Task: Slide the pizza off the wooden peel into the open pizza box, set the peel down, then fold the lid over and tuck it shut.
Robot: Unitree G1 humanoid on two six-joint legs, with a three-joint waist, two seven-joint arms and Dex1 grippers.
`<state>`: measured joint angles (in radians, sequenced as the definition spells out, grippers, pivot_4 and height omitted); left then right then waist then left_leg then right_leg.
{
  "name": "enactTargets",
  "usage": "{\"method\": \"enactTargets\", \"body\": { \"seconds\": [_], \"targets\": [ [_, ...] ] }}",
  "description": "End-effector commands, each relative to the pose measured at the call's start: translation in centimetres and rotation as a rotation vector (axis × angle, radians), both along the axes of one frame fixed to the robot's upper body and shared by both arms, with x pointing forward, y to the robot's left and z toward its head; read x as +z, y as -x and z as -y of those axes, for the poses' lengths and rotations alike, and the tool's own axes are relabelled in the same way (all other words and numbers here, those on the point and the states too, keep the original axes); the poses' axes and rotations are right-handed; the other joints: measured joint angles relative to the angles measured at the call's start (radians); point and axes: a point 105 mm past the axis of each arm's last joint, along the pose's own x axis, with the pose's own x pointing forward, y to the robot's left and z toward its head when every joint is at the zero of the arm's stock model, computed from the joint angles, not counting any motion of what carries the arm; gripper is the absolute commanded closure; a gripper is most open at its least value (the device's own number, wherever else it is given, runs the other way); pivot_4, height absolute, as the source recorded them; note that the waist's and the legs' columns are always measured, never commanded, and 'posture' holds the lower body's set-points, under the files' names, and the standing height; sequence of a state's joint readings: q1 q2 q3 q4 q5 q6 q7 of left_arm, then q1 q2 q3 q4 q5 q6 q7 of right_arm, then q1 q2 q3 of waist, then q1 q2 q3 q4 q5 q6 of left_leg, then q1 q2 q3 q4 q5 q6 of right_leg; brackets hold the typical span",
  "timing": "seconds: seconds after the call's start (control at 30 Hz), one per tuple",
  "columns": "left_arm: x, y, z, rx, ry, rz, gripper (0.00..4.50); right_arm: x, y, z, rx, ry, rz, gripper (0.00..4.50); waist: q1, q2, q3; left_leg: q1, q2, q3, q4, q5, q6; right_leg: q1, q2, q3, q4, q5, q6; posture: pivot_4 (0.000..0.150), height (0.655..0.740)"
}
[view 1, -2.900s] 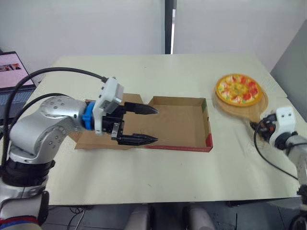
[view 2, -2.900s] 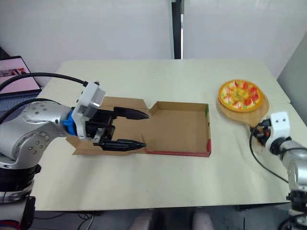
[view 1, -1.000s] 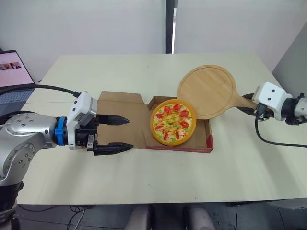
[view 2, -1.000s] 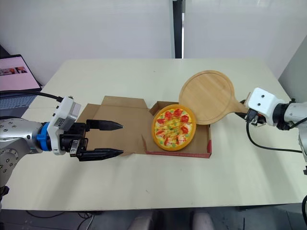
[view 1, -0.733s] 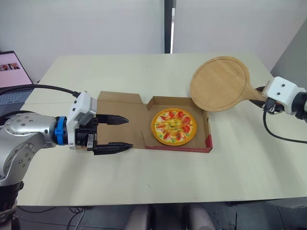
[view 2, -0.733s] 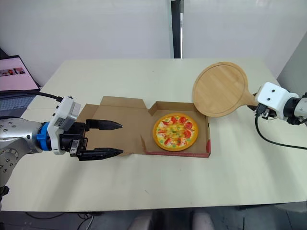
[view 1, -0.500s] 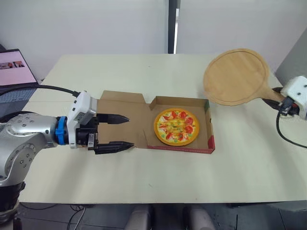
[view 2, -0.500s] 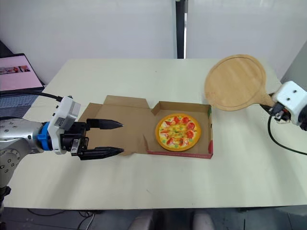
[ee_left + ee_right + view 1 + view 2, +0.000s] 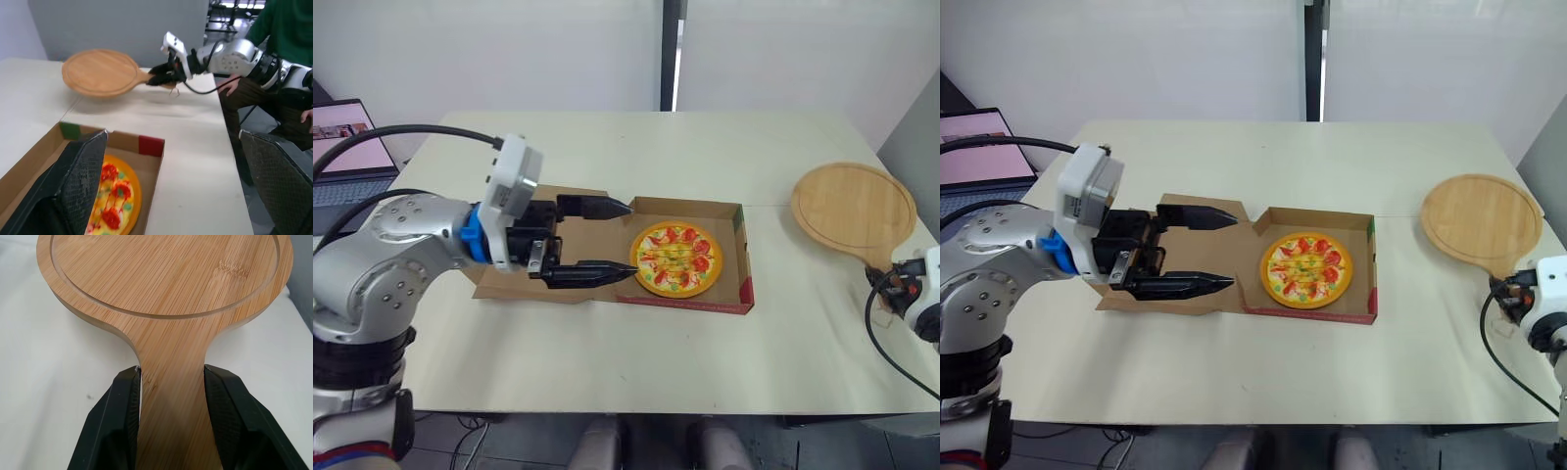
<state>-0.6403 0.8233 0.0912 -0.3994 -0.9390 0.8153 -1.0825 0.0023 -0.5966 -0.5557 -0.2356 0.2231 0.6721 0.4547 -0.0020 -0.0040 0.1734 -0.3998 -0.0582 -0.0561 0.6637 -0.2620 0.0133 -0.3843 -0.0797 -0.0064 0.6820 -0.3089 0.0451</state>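
Pizza (image 9: pixel 676 258) flat in box (image 9: pixel 744 285); peel (image 9: pixel 852 208) now being lowered to table's right side, right gripper (image 9: pixel 172 370) clamped on handle. Left gripper (image 9: pixel 631 240), spread wide, has advanced over lid (image 9: pixel 1215 250); release, then folding next

Pale cream surface (image 9: pixel 607 147), rectangular, matte. Open cardboard pizza box (image 9: pixel 690 302) sat about mid-surface, its lid (image 9: pixel 1224 253) spread flat toward the left side. Round wooden peel (image 9: pixel 854 208) was well apart from the box, near the right edge, handle toward the near side; full contact uncertain.
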Motion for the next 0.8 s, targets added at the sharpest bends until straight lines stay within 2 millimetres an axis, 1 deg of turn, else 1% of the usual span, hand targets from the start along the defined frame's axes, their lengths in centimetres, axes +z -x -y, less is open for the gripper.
{"method": "enactTargets", "body": {
  "seconds": [0.03,0.17,0.3,0.37,0.4,0.47,0.53,0.57,0.67,0.7,0.8],
  "targets": [
    [0.7,-0.2,0.9,-0.034,0.007,0.023,0.00,1.8,0.0,-0.3,-0.015,0.012,0.073,2.86,-0.003,0.000,0.000,0.000,0.000,0.000,0.000,0.000,0.000,0.000,0.001,0.000,0.000,0.000,0.000,0.150,0.7281],
    [0.8,-0.6,1.8,-0.055,0.009,0.031,0.00,0.5,-0.1,0.2,-0.060,-0.032,0.015,2.86,-0.005,0.000,0.000,0.000,0.001,0.000,0.000,0.000,0.000,0.000,0.004,0.000,0.000,0.000,0.000,0.150,0.7281],
    [0.8,-0.8,2.3,-0.063,0.006,0.032,0.00,-0.2,-0.2,0.1,-0.055,-0.087,-0.020,2.86,-0.004,0.000,0.000,0.000,0.001,0.000,0.000,0.000,0.000,0.000,0.005,0.001,0.000,0.000,0.000,0.150,0.7281],
    [0.8,-0.8,2.3,-0.063,0.004,0.034,0.00,-0.6,-0.2,0.3,-0.074,-0.102,-0.040,2.10,-0.004,0.000,0.000,0.000,0.001,0.000,0.000,0.000,0.000,0.000,0.005,0.001,0.000,0.000,0.000,0.150,0.7281],
    [0.8,-0.8,2.4,-0.062,0.004,0.035,0.00,-0.7,-0.2,0.3,-0.078,-0.104,-0.047,1.82,-0.004,0.000,0.000,0.000,0.001,0.000,0.000,0.000,0.000,0.000,0.005,0.001,0.000,0.000,0.000,0.150,0.7281],
    [0.8,-0.7,2.4,-0.062,0.005,0.036,0.00,-0.9,0.1,0.5,-0.085,-0.105,-0.061,1.11,-0.003,0.000,0.000,0.000,0.001,0.000,0.000,0.000,0.000,0.000,0.005,0.001,0.000,0.000,0.000,0.150,0.7281],
    [1.0,-0.7,2.3,-0.052,0.013,0.045,0.00,-0.6,0.7,0.5,-0.062,-0.097,-0.069,0.46,-0.003,0.000,0.000,0.000,0.001,0.000,0.000,0.000,0.000,0.000,0.005,0.001,0.000,0.000,0.000,0.150,0.7281],
    [1.0,-0.6,2.2,-0.042,0.014,0.047,0.00,-0.3,1.1,0.7,-0.052,-0.092,-0.069,0.05,-0.002,0.000,0.000,0.000,0.001,0.000,0.000,0.000,0.000,0.000,0.005,0.001,0.000,0.000,0.000,0.150,0.7281],
    [0.6,-0.5,1.4,-0.004,-0.008,0.049,0.00,1.1,1.8,0.6,0.024,-0.024,-0.068,0.02,-0.001,0.000,0.000,0.000,0.000,0.000,0.000,-0.001,0.001,0.000,0.005,0.002,0.000,0.000,0.000,0.150,0.7281],
    [0.4,-0.5,1.0,0.017,-0.013,0.043,0.00,1.7,1.8,0.1,0.070,0.003,-0.065,0.02,-0.001,0.000,0.000,0.000,0.000,0.000,0.000,-0.001,0.002,0.000,0.005,0.002,0.000,0.000,0.000,0.150,0.7281],
    [-0.4,-0.6,-0.5,0.097,-0.040,0.038,0.00,3.4,1.5,-2.3,0.259,0.080,-0.051,0.02,-0.009,0.000,0.000,0.001,0.002,0.001,0.000,-0.002,0.004,0.001,0.005,0.003,-0.001,0.000,0.000,0.150,0.7281]
  ]
}}
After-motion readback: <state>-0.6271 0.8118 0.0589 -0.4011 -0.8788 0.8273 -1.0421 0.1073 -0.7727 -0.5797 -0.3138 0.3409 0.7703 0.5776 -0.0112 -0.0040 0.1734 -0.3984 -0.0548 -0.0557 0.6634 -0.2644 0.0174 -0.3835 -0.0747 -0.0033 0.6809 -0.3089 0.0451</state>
